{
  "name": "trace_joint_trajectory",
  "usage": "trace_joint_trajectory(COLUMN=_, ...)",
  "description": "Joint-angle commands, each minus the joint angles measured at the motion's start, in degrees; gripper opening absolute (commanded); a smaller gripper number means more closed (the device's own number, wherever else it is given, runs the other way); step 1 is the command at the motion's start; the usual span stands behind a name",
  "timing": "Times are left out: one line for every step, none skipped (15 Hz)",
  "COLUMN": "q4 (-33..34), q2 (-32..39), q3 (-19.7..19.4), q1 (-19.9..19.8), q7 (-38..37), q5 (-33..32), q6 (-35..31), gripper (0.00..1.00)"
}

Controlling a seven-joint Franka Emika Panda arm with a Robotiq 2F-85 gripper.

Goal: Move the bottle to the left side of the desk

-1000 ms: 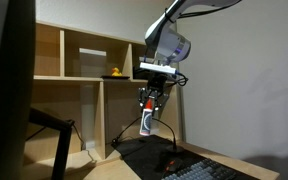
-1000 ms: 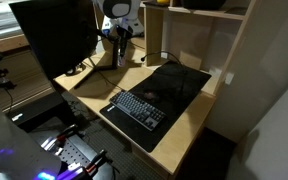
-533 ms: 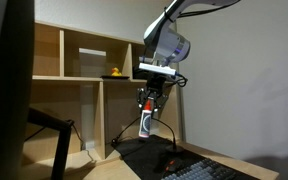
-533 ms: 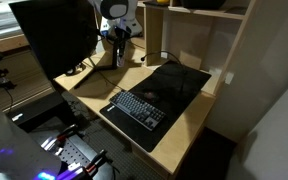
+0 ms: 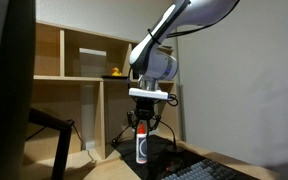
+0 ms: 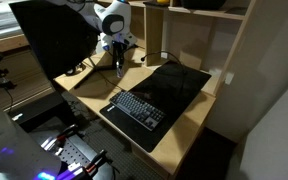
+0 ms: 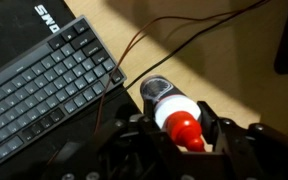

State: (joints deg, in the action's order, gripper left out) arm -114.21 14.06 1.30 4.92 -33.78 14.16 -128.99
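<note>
Your hand is clamped on the bottle, its fingers closed around the red-capped top. The bottle hangs upright, low over the surface beside the dark mat. In the wrist view, the keyboard lies at its nine o'clock.

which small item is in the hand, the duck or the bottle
The white bottle with the red cap, held upright in the hand; the yellow duck sits away from it on the shelf.
</note>
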Motion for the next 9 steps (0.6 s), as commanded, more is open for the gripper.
trace_joint_trajectory(q4=0.85, q2=0.78, q3=0.11, q1=-0.13, q7=2.16, q5=0.26, q6=-6.1, gripper=0.2)
trace_joint_trajectory(q4=0.75, q2=0.9, q3=0.78, q1=-0.66, q7=3.01, q5=3.39, q6=-7.96, gripper=0.2)
trace_joint_trajectory(q4=0.33, q2=0.44, q3=-0.12, q1=0.22, q7=0.52, q5=0.27, q6=-5.16, gripper=0.45)
trace_joint_trajectory(q4=0.35, q2=0.44, q3=-0.08, q1=0.17, q7=1.09, q5=1.45, q6=-6.35, gripper=0.45)
trace_joint_trajectory(q4=0.37, q2=0.44, q3=-0.06, q1=0.15, q7=1.38, q5=2.0, q6=-6.72, gripper=0.45)
trace_joint_trajectory(q4=0.37, q2=0.44, q3=-0.05, q1=0.14, q7=1.42, q5=2.15, q6=-6.8, gripper=0.45)
trace_joint_trajectory(q4=0.37, q2=0.44, q3=-0.05, q1=0.14, q7=1.43, q5=2.17, q6=-6.83, gripper=0.2)
trace_joint_trajectory(q4=0.6, q2=0.42, q3=-0.12, q1=0.08, q7=2.08, q5=1.41, q6=-5.39, gripper=0.2)
trace_joint_trajectory(q4=0.75, q2=0.51, q3=0.11, q1=-0.12, q7=3.29, q5=1.61, q6=-5.08, gripper=0.2)
